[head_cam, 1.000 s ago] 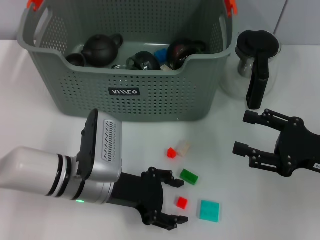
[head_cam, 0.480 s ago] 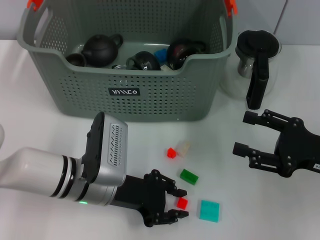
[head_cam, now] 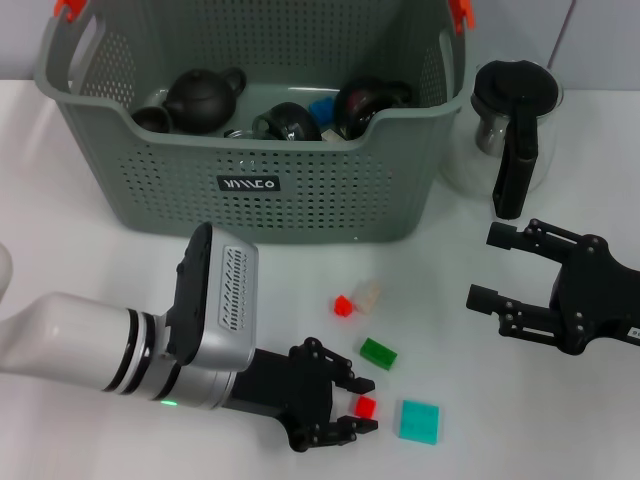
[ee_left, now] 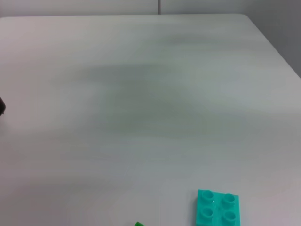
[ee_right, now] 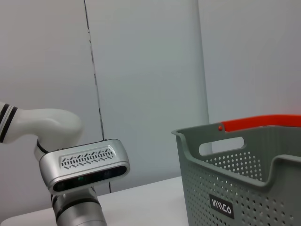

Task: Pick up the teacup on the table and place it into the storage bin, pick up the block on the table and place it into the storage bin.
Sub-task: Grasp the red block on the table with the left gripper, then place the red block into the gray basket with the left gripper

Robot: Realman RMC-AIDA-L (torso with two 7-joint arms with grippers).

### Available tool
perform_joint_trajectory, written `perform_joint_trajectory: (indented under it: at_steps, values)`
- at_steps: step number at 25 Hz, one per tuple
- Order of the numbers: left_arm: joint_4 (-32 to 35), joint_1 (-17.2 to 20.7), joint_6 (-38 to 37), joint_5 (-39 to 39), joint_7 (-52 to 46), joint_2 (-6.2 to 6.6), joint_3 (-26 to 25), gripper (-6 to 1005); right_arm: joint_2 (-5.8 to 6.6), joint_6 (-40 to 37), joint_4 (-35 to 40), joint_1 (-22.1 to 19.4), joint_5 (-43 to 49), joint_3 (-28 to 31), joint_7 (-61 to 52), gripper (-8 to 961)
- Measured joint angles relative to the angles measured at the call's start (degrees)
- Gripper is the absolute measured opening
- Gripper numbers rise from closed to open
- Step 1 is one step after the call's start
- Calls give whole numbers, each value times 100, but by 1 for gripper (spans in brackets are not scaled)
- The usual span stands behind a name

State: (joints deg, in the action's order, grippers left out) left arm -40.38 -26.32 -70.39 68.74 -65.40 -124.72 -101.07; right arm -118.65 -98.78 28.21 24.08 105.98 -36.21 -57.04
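Since 1 s ago the left gripper [head_cam: 352,406] has narrowed its jaws round the small red block [head_cam: 364,405], low on the white worktop [head_cam: 80,250], so it's set for a lift; full grip can't be confirmed. Right gripper [head_cam: 490,268] sits parked w/ jaws spread beside the glass jug [head_cam: 512,125]. Perforated grey-green plastic bin [head_cam: 260,185] holds dark glossy teaware; a studded teal plate [ee_left: 217,207] lies nearby.

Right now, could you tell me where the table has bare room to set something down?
The table is bare to the left of the storage bin, and in the strip between bin front and left tool. It is crowded around that tool, closing on a red block among green and teal blocks. The right tool sits open beside the glass jug.
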Motion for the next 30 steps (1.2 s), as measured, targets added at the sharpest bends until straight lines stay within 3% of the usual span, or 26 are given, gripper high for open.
perform_joint_trajectory:
  at_steps: [17, 22, 30]
  values:
    - [204, -175, 70, -1, -80, 6, -29, 360, 0, 0, 0, 0, -21, 0, 0, 825]
    - [202, -225, 87, -25, -260, 28, -27, 185, 0, -1, 0, 2, -25, 0, 0, 825]
    - [159, -224, 91, -12, -336, 32, -57, 194, 14, -1, 0, 9, -25, 13, 0, 825]
